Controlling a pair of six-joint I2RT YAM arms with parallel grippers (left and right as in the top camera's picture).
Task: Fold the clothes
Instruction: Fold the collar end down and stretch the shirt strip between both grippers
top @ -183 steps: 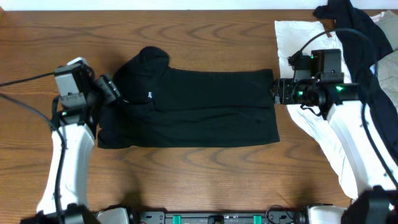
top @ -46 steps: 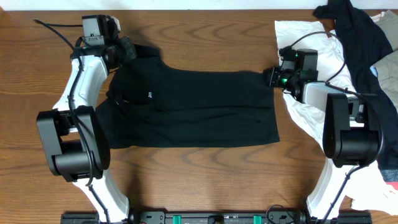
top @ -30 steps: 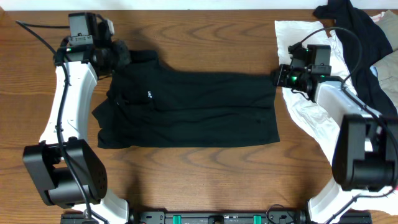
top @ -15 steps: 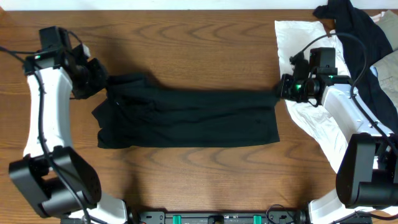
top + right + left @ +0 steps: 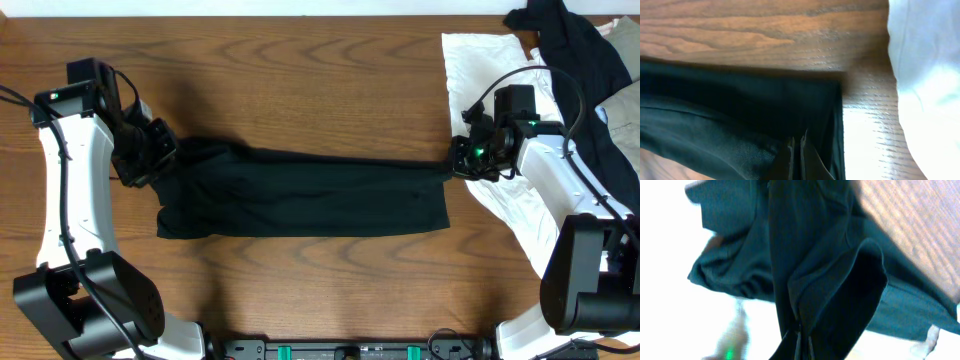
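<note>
Clamping a black garment [image 5: 300,195], left gripper [image 5: 157,160] and right gripper [image 5: 456,165] hover over wooden table [image 5: 320,60].

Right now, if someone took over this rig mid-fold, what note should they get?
Left gripper: shut on the black garment at its left end.
Right gripper: shut on its right end.
The garment lies lengthwise on the table, its far edge hanging slack between the grippers.
Done: lengthwise fold begun.
Left: lay the edge down, release, fold further.
A white cloth and a pile of dark clothes sit at the right.
</note>
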